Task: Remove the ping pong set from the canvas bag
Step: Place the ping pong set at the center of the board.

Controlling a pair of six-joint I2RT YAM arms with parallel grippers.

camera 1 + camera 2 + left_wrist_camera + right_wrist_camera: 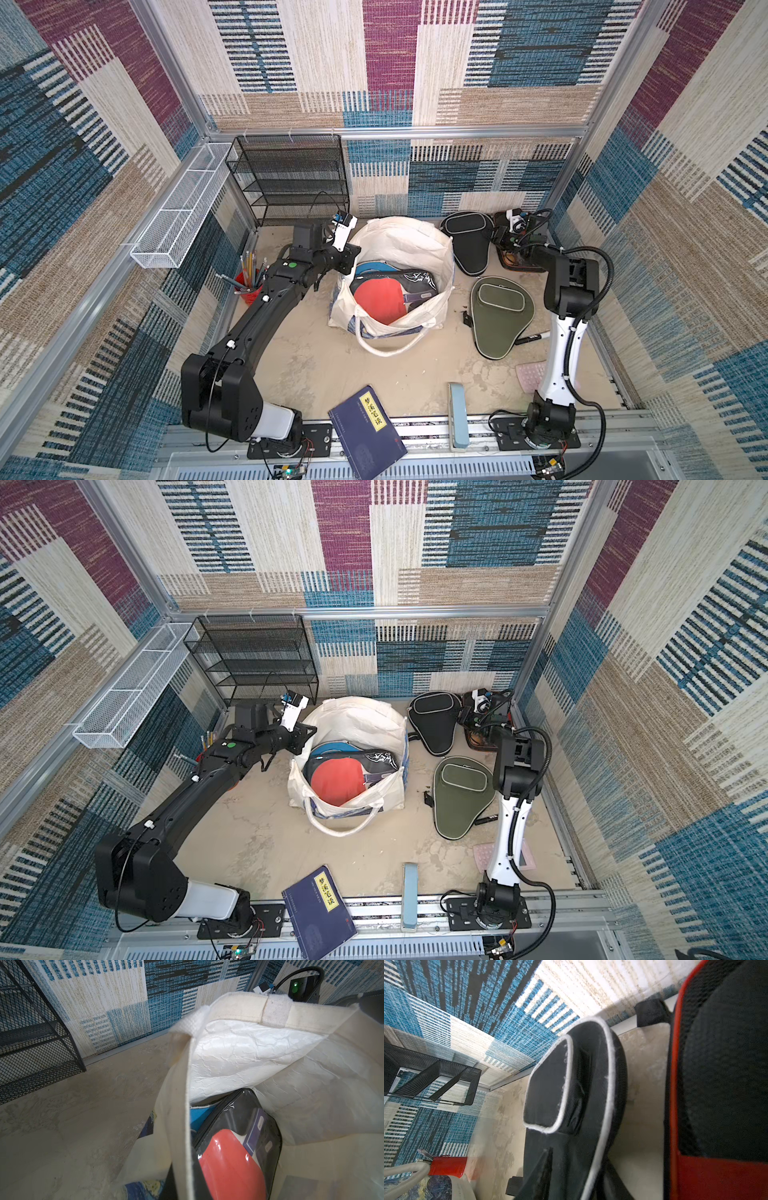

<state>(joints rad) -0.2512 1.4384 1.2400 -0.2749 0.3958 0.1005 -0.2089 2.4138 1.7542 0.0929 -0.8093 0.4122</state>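
Lying flat, olive cover (500,316) points its handle frontward

Blue cover (371,266) mostly hidden (under clear case (417,282)).

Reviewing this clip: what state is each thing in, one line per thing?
bag: upright, mouth open, not yet emptied.
clear case: in the bag, red paddle inside.
blue cover: in the bag, partly under the clear case.
black cover: out, lying flat.
olive cover: out, lying flat.
red-trimmed case: out of the bag.
left gripper: shut on the bag's rim.
right gripper: above the red-trimmed case; opening.
book: closed.
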